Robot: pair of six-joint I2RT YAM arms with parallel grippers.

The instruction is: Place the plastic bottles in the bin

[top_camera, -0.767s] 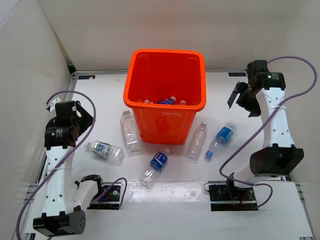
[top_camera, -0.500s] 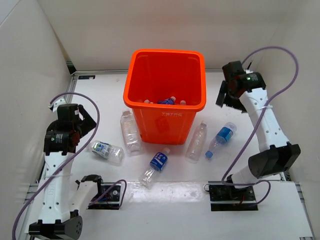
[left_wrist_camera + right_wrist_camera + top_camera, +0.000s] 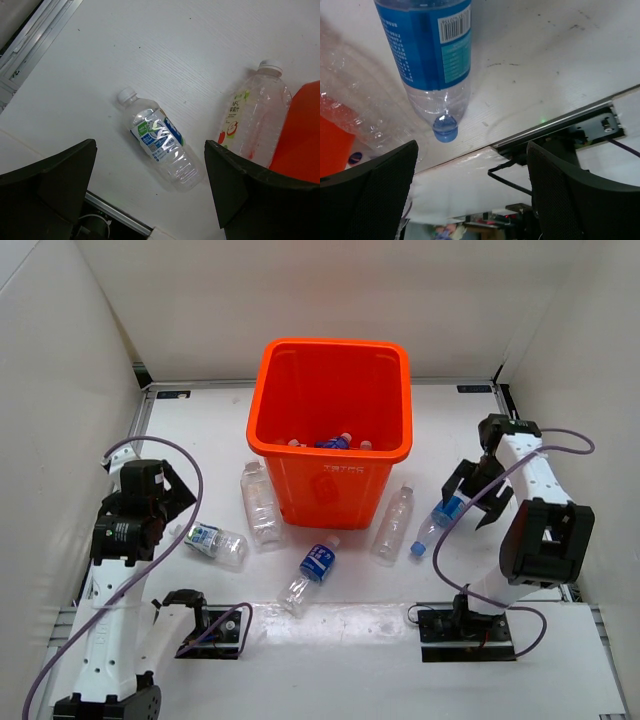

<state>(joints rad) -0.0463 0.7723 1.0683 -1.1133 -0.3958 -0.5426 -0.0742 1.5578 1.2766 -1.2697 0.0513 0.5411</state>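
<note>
The orange bin (image 3: 330,465) stands mid-table with a few bottles (image 3: 335,442) inside. Several bottles lie round it on the table. My left gripper (image 3: 178,495) is open and empty, above a blue-and-green-labelled bottle (image 3: 212,540); in the left wrist view this bottle (image 3: 160,139) lies between my open fingers (image 3: 60,175). My right gripper (image 3: 472,495) is open and empty, over a blue-labelled, blue-capped bottle (image 3: 443,513), which shows close up in the right wrist view (image 3: 430,55) with its cap pointing towards the gap between my jaws.
A clear bottle (image 3: 258,502) lies against the bin's left side and shows in the left wrist view (image 3: 255,117). A clear bottle (image 3: 393,525) lies right of the bin. A blue-labelled bottle (image 3: 312,570) lies in front. Arm base plates (image 3: 468,625) sit at the near edge.
My right arm swung from the back right corner forward and down over the blue-capped bottle. My left gripper moved slightly, towards the left bottle. No bottle moved.
</note>
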